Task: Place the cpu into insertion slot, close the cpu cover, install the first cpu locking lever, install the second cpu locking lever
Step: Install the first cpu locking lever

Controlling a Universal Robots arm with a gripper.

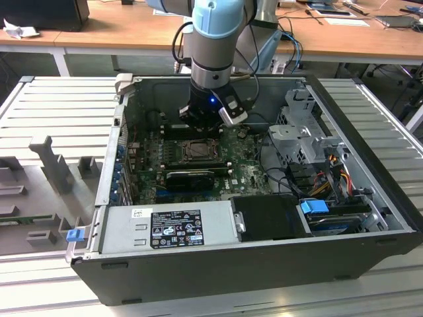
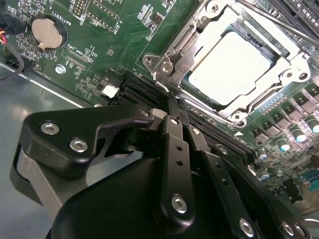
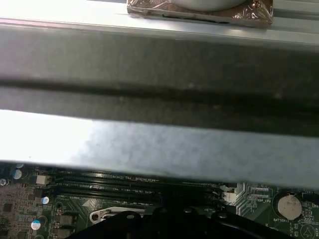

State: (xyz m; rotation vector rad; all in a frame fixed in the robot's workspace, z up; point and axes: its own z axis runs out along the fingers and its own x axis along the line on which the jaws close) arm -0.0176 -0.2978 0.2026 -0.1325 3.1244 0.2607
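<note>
Sitting seated in the insertion slot [image 2: 234, 67], the cpu [image 2: 230, 65], just beyond the closed, empty tool [image 2: 175, 110].

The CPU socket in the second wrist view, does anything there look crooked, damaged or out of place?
Nothing stands out. The cpu lies flat and square in the insertion slot, with the cpu cover framing it evenly. No bent parts or loose bits show on the green motherboard around it.
</note>
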